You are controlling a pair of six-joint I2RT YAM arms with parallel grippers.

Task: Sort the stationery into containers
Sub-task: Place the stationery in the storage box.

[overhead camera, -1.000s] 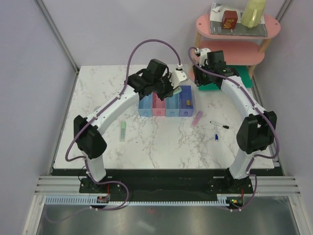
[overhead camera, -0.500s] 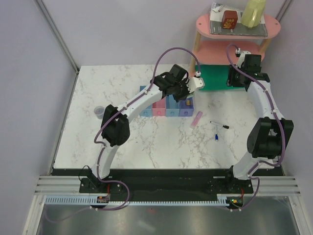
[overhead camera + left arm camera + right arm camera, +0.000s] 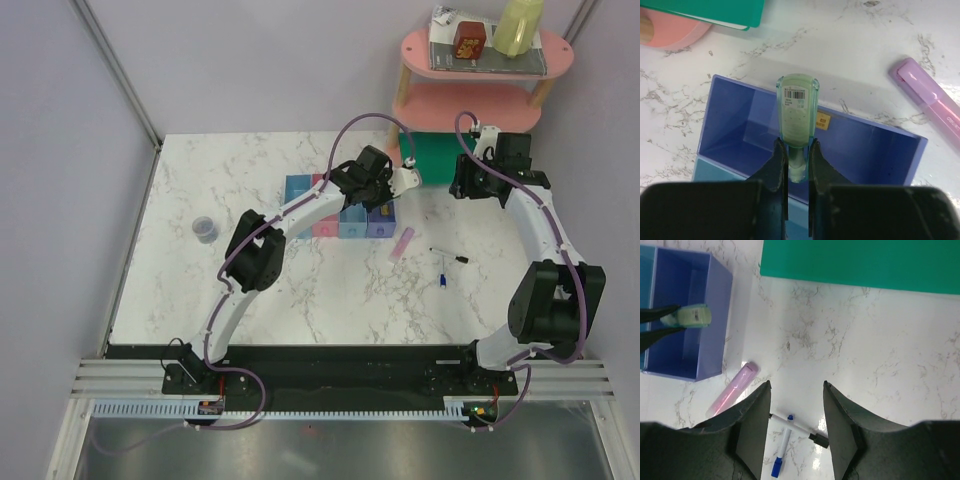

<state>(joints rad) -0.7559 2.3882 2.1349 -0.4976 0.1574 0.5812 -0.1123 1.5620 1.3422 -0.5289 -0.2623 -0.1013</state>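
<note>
Overall, table [image 3: 220, 180]: bearing the whole sorting job, with the loose stationery lying to the left and right of the bins.
Pink tiered shelf [image 3: 455, 102]: standing at the far right; it is taking no part in the sort.
Green board [image 3: 865, 260]: lying flat at the far right, beside the shelf's foot.
Row of containers [image 3: 300, 188]: sitting mid-table, far side, with the purple bin [image 3: 730, 125] closing its right end.
Left gripper [image 3: 795, 145]: hovering over the purple bin with its jaws clamped on the lower end of a pale green stick [image 3: 797, 110]. It is holding the stick pointed into the bin's open cavity, so a release is likely to drop it inside.
Right gripper [image 3: 796, 385]: hanging with jaws apart and nothing between them, above the marble right of the bins. It is probably waiting near the remaining items, well out of the left arm's way.
Grey-purple roll [image 3: 204, 228]: resting alone at the left, well apart from the bins and not yet sorted.
Pink stick [image 3: 732, 390]: lying slantwise just beside the purple bin's near right corner.
Black pen [image 3: 800, 427]: lying on the marble right of the pink stick.
Blue-and-white pen [image 3: 781, 452]: lying just nearer than the black pen and almost touching it.
</note>
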